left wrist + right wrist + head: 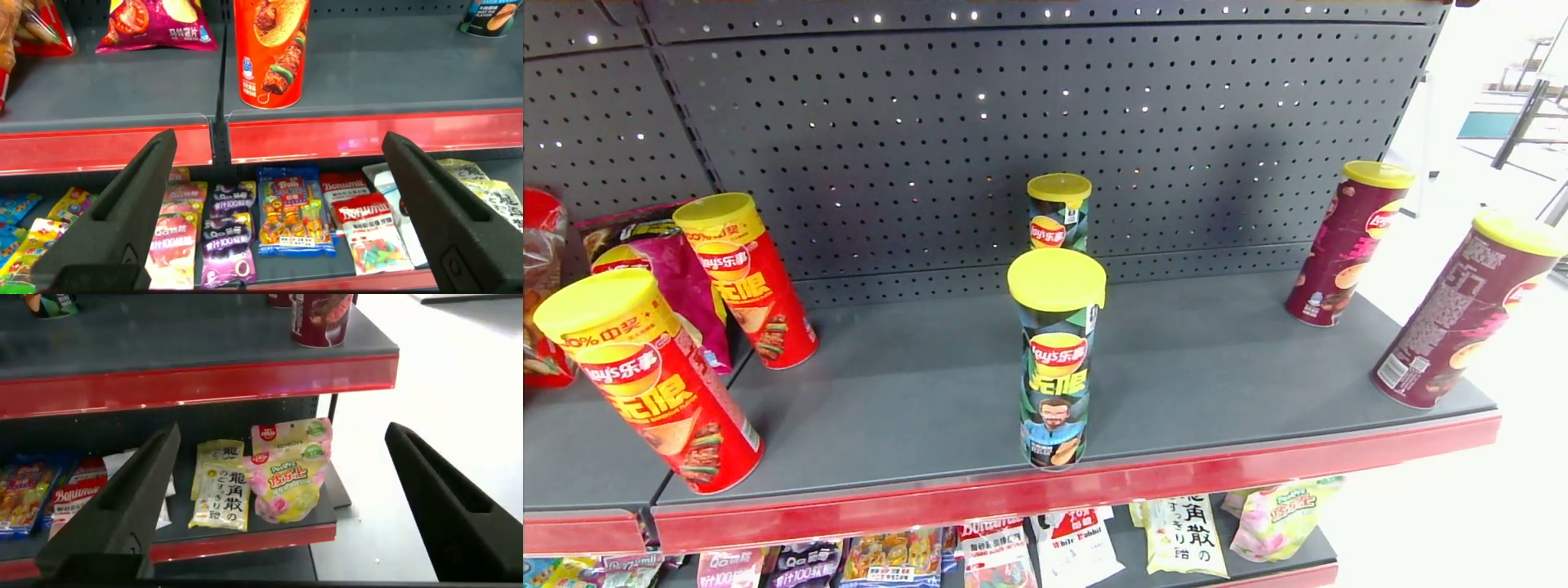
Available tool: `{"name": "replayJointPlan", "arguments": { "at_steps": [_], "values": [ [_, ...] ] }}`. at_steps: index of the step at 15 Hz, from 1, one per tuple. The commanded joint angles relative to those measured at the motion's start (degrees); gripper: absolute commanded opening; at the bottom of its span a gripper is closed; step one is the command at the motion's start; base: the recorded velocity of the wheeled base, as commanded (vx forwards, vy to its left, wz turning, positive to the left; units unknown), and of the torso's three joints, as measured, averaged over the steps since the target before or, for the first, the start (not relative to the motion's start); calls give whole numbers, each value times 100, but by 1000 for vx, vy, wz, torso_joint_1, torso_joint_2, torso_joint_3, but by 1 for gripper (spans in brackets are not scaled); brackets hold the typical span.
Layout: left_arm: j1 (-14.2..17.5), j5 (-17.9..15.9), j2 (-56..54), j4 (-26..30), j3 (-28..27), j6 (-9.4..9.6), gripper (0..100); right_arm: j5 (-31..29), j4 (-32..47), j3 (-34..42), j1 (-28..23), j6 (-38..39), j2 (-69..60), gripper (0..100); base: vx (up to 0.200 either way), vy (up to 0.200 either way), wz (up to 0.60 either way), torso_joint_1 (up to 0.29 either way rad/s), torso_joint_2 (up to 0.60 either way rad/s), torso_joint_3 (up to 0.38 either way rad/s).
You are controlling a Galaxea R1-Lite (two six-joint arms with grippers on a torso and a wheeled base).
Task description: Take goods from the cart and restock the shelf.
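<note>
**Evidently between picks: both grippers empty, shelf part filled**

Clearly the cans are sorted by kind, so the shelf (915,384) reads as three lanes running from its red front edge (1094,483) back to the pegboard. At the left end the front red can (654,384) stands close to the front edge, with the back red can (747,278) behind it and a magenta bag (678,269) just beside that one. The front green can (1055,359) stands at the middle of the front edge, and the back green can (1059,212) is against the rear panel. At the right end, the front maroon can (1462,310) stands near the front right corner and the back maroon can (1343,245) deeper in. Labels face outward, presumably for shoppers, and the bare stretches within each lane look like the room that restocking should fill.

The left gripper (279,140) has its fingers spread wide with nothing between them. It hangs low before the snack bags (286,212) of the lower shelf, beneath the front red can. The right gripper (282,431) is likewise spread wide and empty, below the front right corner. Held low and open like this, both look ready to fetch the next item from the cart, so no goods are in hand yet.
</note>
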Motion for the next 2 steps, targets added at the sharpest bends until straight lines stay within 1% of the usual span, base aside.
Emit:
{"name": "replayJointPlan", "arguments": {
  "at_steps": [1, 2],
  "values": [
    [1, 6, 0, -1, 0, -1, 100, -2, 4, -4, 0, -2, 7, 100, 0, 0, 0, 0, 0, 0],
    [1, -3, 0, -1, 0, -1, 100, -37, 4, -4, 0, 7, 7, 100, 0, 0, 0, 0, 0, 0]
  ]
}}
